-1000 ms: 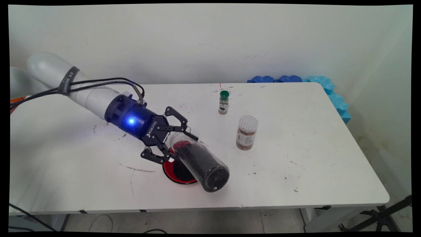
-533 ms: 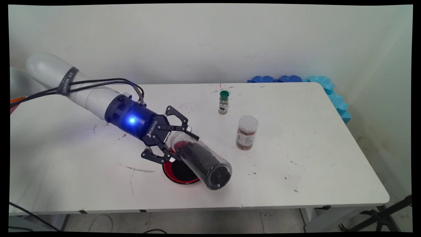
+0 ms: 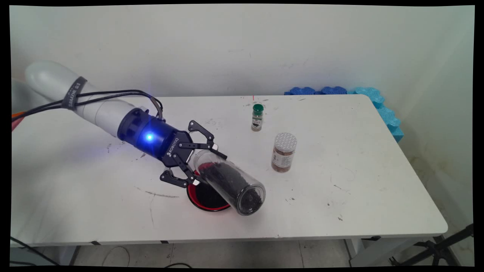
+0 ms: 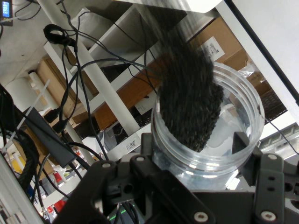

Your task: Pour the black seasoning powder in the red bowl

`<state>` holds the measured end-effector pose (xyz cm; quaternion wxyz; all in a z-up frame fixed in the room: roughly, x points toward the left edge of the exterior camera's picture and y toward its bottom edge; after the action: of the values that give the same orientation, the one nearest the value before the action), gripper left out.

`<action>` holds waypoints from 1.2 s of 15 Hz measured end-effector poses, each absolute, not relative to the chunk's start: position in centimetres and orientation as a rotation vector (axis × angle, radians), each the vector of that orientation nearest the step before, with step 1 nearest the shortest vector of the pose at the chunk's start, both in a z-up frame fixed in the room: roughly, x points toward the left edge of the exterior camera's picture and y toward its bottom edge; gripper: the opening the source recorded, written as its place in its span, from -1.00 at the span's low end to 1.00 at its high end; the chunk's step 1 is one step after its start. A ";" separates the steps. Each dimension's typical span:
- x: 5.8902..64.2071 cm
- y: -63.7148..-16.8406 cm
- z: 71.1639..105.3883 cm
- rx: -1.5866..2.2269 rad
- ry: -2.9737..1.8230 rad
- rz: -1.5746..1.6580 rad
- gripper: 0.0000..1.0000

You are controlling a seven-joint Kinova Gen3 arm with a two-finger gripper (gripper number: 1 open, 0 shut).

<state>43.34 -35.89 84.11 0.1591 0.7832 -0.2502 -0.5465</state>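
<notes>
My hand (image 3: 204, 166) grips a tilted jar (image 3: 230, 183) of black grains above a red dish (image 3: 196, 198), centre frame.

White arm (image 3: 94, 109), blue wrist, black claw (image 3: 206, 166).

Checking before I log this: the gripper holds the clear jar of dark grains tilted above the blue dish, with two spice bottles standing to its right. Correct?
Not quite: the dish under the clear jar is red with a black middle, not blue, as the main view shows. The rest holds: the gripper is shut on the tilted jar, and the green-capped bottle and white-capped bottle stand to its right.
</notes>
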 end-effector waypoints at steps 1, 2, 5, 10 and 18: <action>43.4 -35.9 84.1 2.239 -0.714 -1.562 -1.00; 43.5 -35.9 84.2 2.239 -0.713 -1.562 -1.00; 43.6 -36.1 84.3 2.238 -0.709 -1.562 -1.00; 43.7 -36.1 84.6 2.235 -0.703 -1.560 -1.00; 43.3 -35.2 84.9 2.189 -0.793 -1.531 -1.00</action>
<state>43.32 -35.24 84.94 0.1765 0.7733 -0.2801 -0.5408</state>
